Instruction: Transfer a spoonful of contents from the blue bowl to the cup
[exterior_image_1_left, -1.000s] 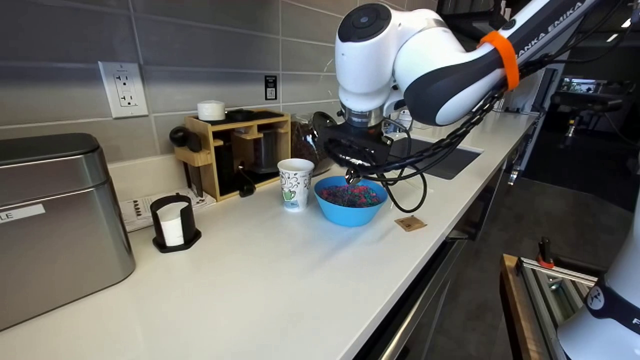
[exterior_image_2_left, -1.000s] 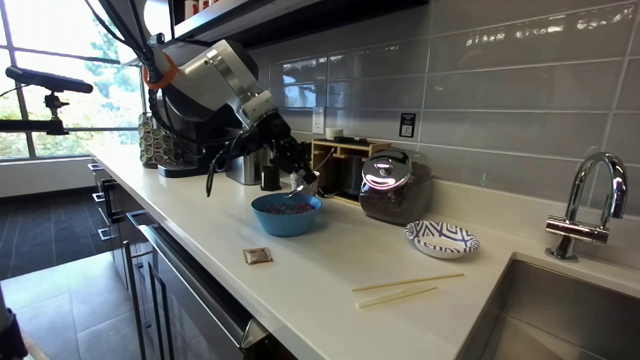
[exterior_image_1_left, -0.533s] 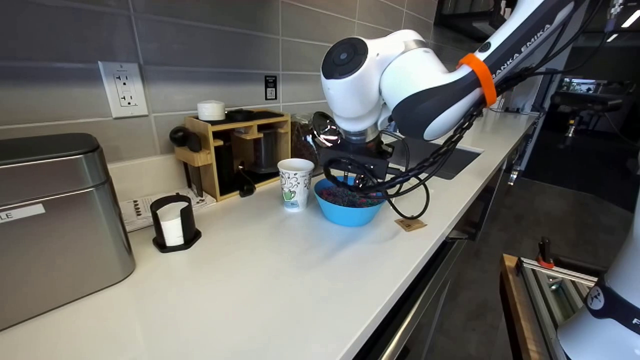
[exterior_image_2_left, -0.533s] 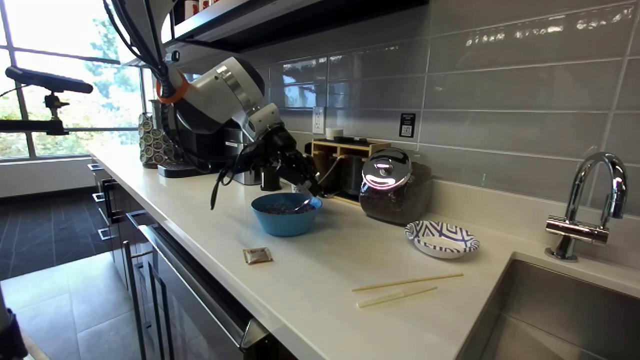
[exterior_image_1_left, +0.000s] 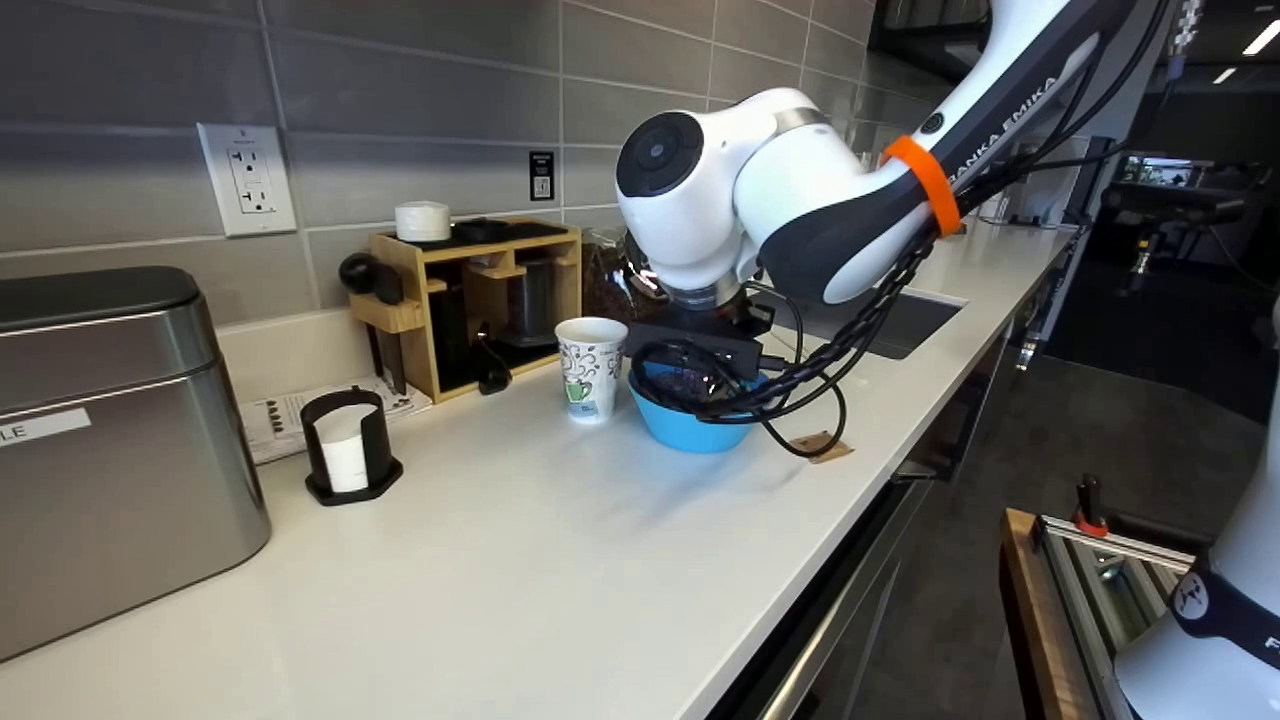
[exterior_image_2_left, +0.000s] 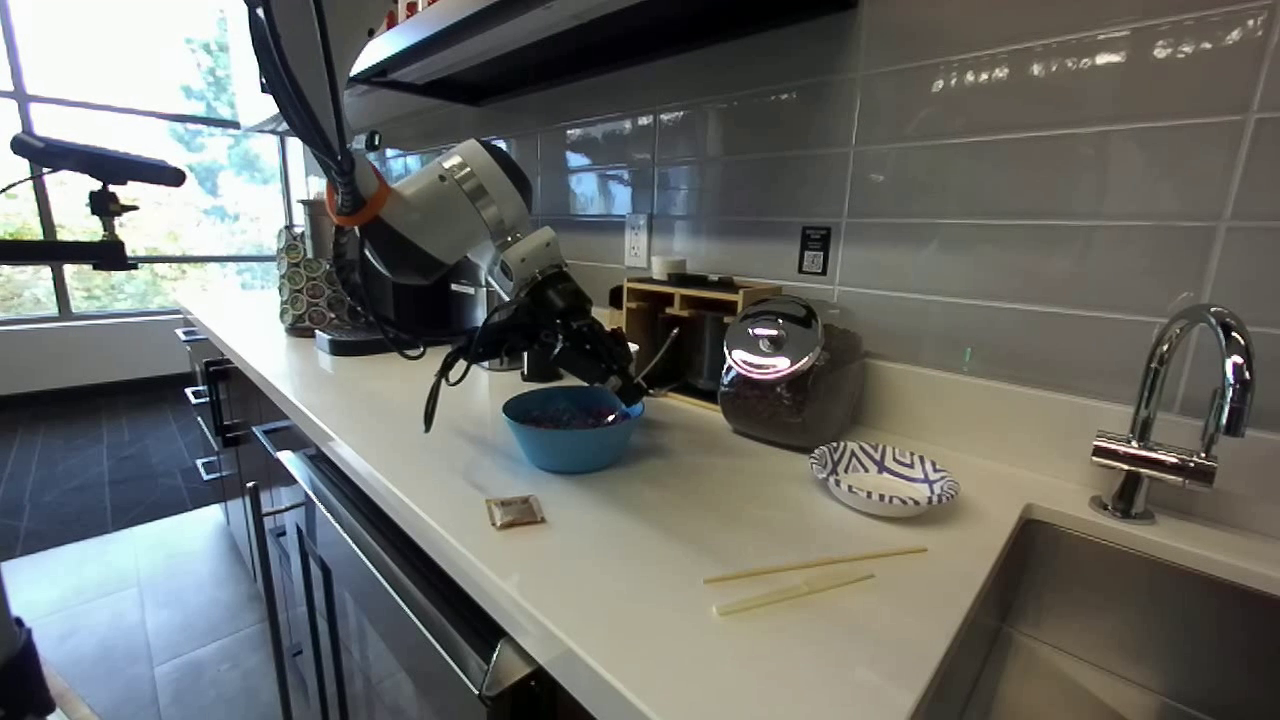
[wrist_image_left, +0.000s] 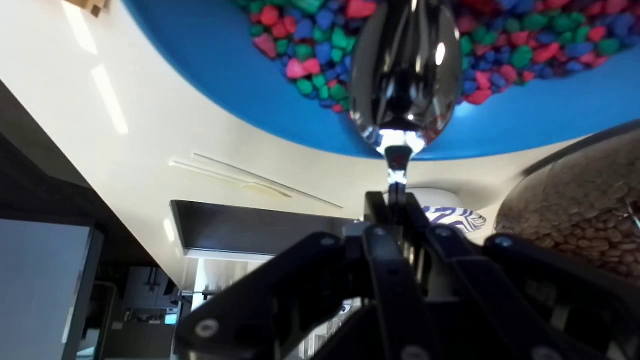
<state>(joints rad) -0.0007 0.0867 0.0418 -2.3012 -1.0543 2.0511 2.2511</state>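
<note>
- We see a white countertop running along a glossy gray tiled wall, with a bright window beyond the far end and dark flooring below.
- A steel sink is set into it, a chrome gooseneck faucet rising at its edge.
- The blue bowl stands on the countertop, holding red, green and blue pebbles.
- The patterned paper cup is upright, just beside the bowl and near a wooden rack.
- Over the bowl, the gripper pinches the handle of a metal spoon; we cannot tell whether the spoon's head touches the pebbles.
- By the wall we find a jar of brown beans, then a blue-and-white paper bowl.
- Two thin pale sticks lie side by side near the sink; a small brown packet lies near the counter's front edge.
- In an exterior view we see a brushed-steel bin, a black holder near it, and a wall outlet above.
</note>
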